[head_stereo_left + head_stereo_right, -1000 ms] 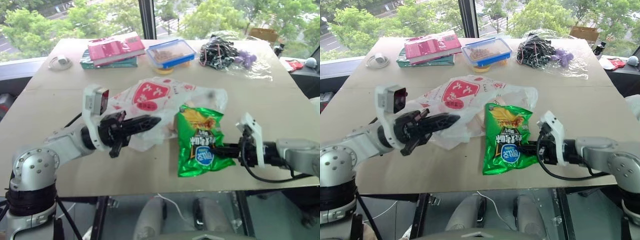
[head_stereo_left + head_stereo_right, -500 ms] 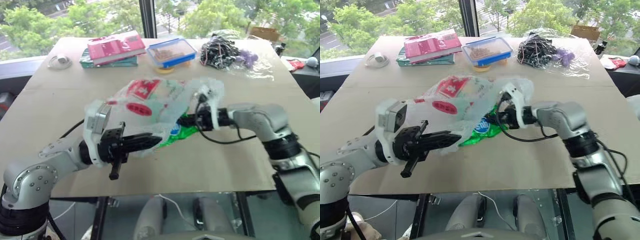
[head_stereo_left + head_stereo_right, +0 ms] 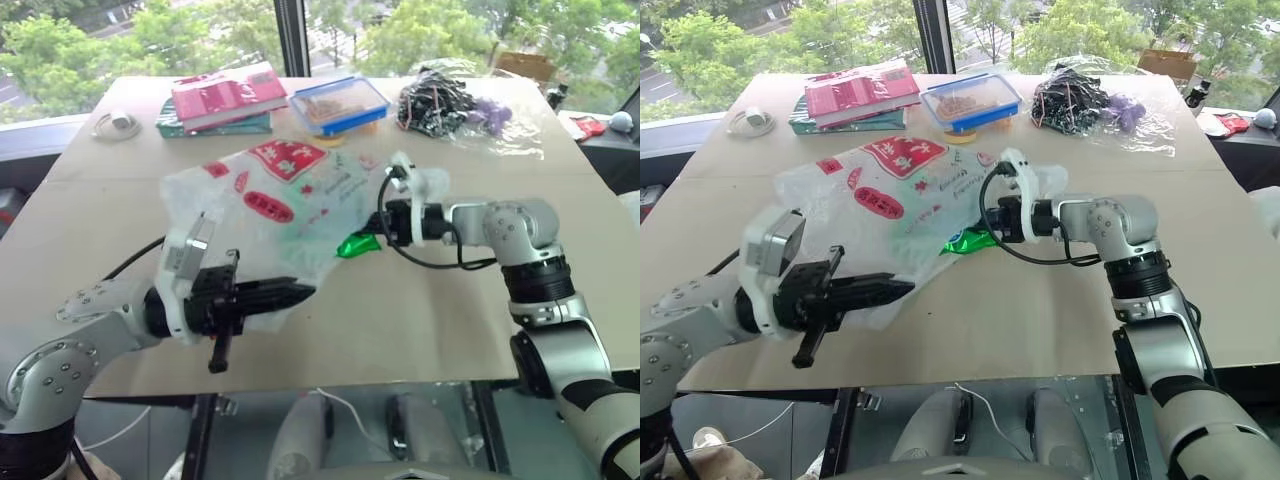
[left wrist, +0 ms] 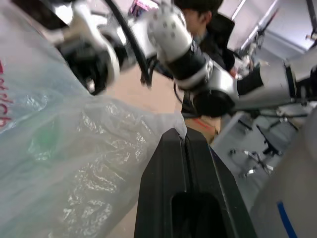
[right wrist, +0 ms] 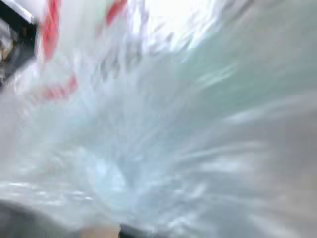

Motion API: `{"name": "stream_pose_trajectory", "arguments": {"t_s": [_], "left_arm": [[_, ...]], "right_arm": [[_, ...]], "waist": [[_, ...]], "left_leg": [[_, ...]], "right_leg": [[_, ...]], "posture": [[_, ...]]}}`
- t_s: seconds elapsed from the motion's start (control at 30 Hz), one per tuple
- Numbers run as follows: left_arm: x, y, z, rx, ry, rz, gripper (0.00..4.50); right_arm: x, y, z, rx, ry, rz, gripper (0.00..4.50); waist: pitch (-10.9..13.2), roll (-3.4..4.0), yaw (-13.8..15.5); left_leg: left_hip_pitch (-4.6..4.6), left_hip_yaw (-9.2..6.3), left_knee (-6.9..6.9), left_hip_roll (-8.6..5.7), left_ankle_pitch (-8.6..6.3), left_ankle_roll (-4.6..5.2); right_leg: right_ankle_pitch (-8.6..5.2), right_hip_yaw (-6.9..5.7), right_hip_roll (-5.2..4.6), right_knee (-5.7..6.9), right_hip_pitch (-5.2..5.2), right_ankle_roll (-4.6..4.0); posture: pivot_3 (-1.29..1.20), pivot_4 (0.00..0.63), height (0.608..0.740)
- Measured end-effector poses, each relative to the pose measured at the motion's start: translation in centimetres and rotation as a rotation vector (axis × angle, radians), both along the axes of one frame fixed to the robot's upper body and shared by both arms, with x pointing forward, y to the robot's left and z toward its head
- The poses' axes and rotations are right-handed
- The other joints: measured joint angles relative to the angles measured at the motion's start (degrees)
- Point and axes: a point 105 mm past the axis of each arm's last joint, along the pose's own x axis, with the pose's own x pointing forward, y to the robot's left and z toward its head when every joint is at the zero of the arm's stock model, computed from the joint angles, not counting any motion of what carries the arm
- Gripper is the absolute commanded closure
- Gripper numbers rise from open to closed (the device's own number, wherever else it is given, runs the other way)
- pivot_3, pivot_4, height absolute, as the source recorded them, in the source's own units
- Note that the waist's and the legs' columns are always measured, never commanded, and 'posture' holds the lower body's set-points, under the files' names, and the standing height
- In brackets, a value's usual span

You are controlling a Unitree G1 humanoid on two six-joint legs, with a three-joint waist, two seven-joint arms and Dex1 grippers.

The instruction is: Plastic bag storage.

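Overhead, the left gripper [image 3: 300, 292] has its fingers pinched shut on the near edge of the plastic bag [image 3: 270, 205], which billows beyond them. Opposite, the right gripper [image 3: 990, 222], fingers closed, is at the bag's right side, holding a green packet [image 3: 965, 241] partly inside it. Left wrist: black fingers [image 4: 171, 168] pressed together on film. Right wrist: bag film against the fingers.

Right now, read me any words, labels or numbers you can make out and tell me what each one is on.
None reads clearly.
Translucent white plastic bag: white characters on red panels, too blurred to read.
Pink book: cover print too small.
Green shiny packet: mostly inside the bag, print hidden.
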Motion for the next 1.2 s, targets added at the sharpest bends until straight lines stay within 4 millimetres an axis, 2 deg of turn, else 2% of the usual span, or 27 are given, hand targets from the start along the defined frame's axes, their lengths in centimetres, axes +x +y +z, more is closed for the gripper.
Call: {"name": "stream_pose_trajectory", "arguments": {"t_s": [0.07,0.13,0.23,0.27,0.33,0.37,0.5,0.6,0.77,0.83,1.0,1.1,1.2], "left_arm": [[0.8,-0.6,0.4,-0.022,-0.039,0.023,4.5],[1.6,-1.3,1.0,-0.057,-0.07,0.053,4.5],[2.5,-1.9,1.6,-0.092,-0.091,0.098,4.5],[2.6,-1.9,1.7,-0.095,-0.091,0.111,4.5],[2.9,-1.8,1.7,-0.108,-0.088,0.136,4.5],[3.1,-1.8,1.8,-0.123,-0.08,0.15,4.5],[4.4,-1.3,2.5,-0.211,-0.047,0.223,4.5],[5.5,-0.4,3.6,-0.283,-0.032,0.288,4.5],[6.9,1.6,4.2,-0.367,0.015,0.377,4.5],[7.0,1.7,4.3,-0.379,0.022,0.381,4.5],[7.4,1.3,4.8,-0.407,0.023,0.36,4.5],[7.6,1.4,4.6,-0.414,0.036,0.363,4.5],[7.8,1.5,4.7,-0.419,0.038,0.365,4.5]], "right_arm": [[-0.2,1.6,0.7,0.046,0.02,0.016,4.45],[-0.8,4.0,1.2,0.087,0.037,0.048,4.45],[-1.6,7.6,0.8,0.101,0.064,0.075,4.45],[-1.6,8.2,0.6,0.102,0.066,0.066,4.45],[-1.1,8.9,0.1,0.1,0.061,0.029,3.64],[-0.9,9.1,-0.1,0.097,0.05,0.021,3.47],[-1.7,9.3,-0.3,0.078,-0.014,0.06,1.62],[-1.6,7.6,0.2,0.079,-0.095,0.027,1.62],[-1.3,1.7,3.0,0.05,-0.329,-0.09,1.62],[-1.4,0.9,3.5,0.066,-0.344,-0.106,1.62],[-2.3,-0.2,3.5,0.037,-0.374,-0.134,0.04],[-2.9,-0.7,3.5,0.008,-0.4,-0.146,0.04],[-4.5,-2.0,3.8,-0.034,-0.446,-0.153,0.04]], "waist": [[0.0,0.0,-0.2],[0.0,0.0,-0.4],[0.0,0.0,-0.4],[0.0,-0.01,-0.4],[0.0,-0.01,0.1],[0.0,-0.01,0.3],[0.0,-0.03,0.2],[0.0,-0.02,0.3],[0.0,-0.03,0.2],[0.0,-0.03,0.0],[0.0,-0.02,0.1],[0.0,-0.02,0.2],[0.0,-0.03,0.4]], "left_leg": [[0.01,0.0,-0.01,0.0,0.0,0.0],[0.01,-0.04,-0.02,0.01,0.0,0.0],[-0.04,-0.08,-0.02,-0.01,0.0,-0.01],[-0.04,-0.07,-0.01,-0.02,0.0,-0.01],[-0.06,-0.09,0.0,-0.09,0.0,0.0],[-0.06,-0.1,0.0,-0.1,0.0,0.0],[-0.06,-0.13,0.02,-0.1,0.0,0.0],[-0.06,-0.21,0.01,-0.1,0.01,-0.01],[-0.06,-0.18,0.03,-0.11,0.0,-0.01],[-0.04,-0.15,0.01,-0.09,0.01,-0.01],[-0.02,-0.16,0.01,-0.06,0.01,-0.01],[-0.05,-0.15,0.02,-0.07,0.01,-0.01],[-0.09,-0.2,0.02,-0.09,0.0,-0.01]], "right_leg": [[0.09,0.01,0.07,0.08,-0.02,0.14],[0.09,0.01,0.09,0.12,-0.03,0.14],[0.1,-0.01,0.05,0.14,-0.05,0.15],[0.11,-0.01,0.02,0.14,-0.04,0.16],[0.11,-0.02,-0.06,0.12,-0.03,0.16],[0.11,-0.03,-0.08,0.1,-0.01,0.16],[0.11,-0.06,-0.07,0.09,-0.01,0.16],[0.11,-0.13,-0.08,0.14,-0.01,0.16],[0.1,-0.12,-0.08,0.12,0.0,0.17],[0.1,-0.09,-0.03,0.13,-0.01,0.16],[0.09,-0.09,0.0,0.16,0.0,0.15],[0.09,-0.08,-0.03,0.13,0.0,0.16],[0.09,-0.13,-0.09,0.09,0.0,0.16]], "posture": [[0.0,0.15,0.74],[0.0,0.15,0.74],[0.0,0.15,0.74],[0.0,0.15,0.74],[0.0,0.15,0.74],[0.0,0.15,0.74],[0.0,0.15,0.74],[0.0,0.15,0.74],[0.0,0.15,0.74],[0.0,0.15,0.74],[0.0,0.15,0.74],[0.0,0.15,0.74],[0.0,0.15,0.74]]}}
